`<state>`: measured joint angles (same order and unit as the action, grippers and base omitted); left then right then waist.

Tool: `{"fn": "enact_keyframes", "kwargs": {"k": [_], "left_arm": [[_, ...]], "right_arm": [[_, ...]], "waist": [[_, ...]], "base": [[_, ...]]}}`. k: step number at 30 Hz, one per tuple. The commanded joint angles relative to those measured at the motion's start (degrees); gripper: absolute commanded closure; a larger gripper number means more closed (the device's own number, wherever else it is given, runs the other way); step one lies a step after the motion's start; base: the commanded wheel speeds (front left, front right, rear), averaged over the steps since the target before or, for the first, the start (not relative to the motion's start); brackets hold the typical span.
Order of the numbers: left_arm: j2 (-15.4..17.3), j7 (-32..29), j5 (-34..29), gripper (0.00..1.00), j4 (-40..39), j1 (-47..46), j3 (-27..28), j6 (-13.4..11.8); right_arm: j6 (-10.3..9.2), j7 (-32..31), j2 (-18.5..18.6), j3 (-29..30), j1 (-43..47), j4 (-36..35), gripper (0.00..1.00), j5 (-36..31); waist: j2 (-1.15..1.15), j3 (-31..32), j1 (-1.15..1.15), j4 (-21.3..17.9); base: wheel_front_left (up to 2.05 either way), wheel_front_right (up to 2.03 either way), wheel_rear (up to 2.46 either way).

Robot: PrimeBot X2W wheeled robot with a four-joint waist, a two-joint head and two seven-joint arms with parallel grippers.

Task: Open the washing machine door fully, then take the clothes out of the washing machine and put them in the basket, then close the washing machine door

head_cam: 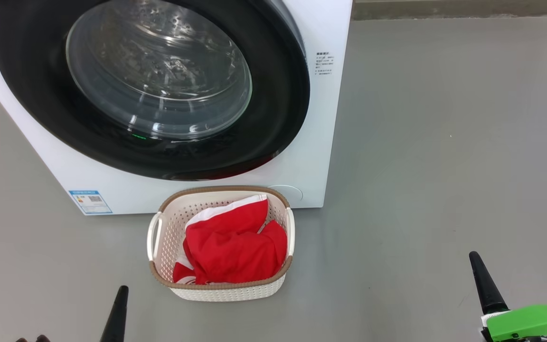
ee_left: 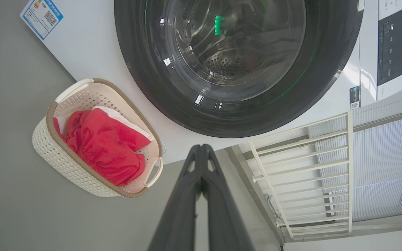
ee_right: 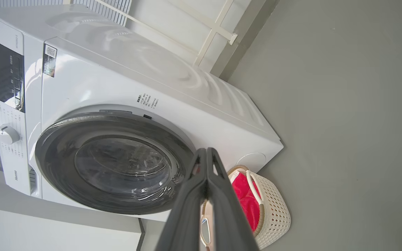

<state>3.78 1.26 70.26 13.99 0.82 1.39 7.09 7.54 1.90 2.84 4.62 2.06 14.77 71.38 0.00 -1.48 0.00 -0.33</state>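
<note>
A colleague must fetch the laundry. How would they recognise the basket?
Find the big white washing machine with the round black door. On the grey floor before it stands the basket: small, cream, perforated, brown-rimmed, the one thing holding red clothes.

Red, white-trimmed clothes (head_cam: pixel 235 247) in a cream perforated basket (head_cam: pixel 226 292), brown-rimmed; white washing machine (head_cam: pixel 311 142), black-rimmed door (head_cam: pixel 41 104).

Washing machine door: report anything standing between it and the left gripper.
Nothing visible does. The shut left gripper points straight at the closed washing machine door, with only bare floor below the gap. The basket stands off to one side of that line.
</note>
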Motion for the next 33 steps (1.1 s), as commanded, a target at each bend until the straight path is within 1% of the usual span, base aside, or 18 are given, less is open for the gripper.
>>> {"fn": "enact_keyframes", "kwargs": {"k": [1,33], "left_arm": [[0.49,-0.64,2.19,1.0,-0.95,-2.69,1.71,0.28],[0.09,-6.02,20.64,1.0,-0.1,-6.42,3.59,0.38]], "right_arm": [[-0.04,-0.6,0.98,-0.74,-2.89,-1.31,1.0,2.08],[-0.05,-6.11,1.4,-0.13,-7.49,-0.92,1.0,20.12]], "waist": [[0.0,0.08,0.0,0.03],[0.0,1.16,0.0,0.29]], "base": [[0.0,0.0,0.0],[0.0,0.0,0.0]]}}
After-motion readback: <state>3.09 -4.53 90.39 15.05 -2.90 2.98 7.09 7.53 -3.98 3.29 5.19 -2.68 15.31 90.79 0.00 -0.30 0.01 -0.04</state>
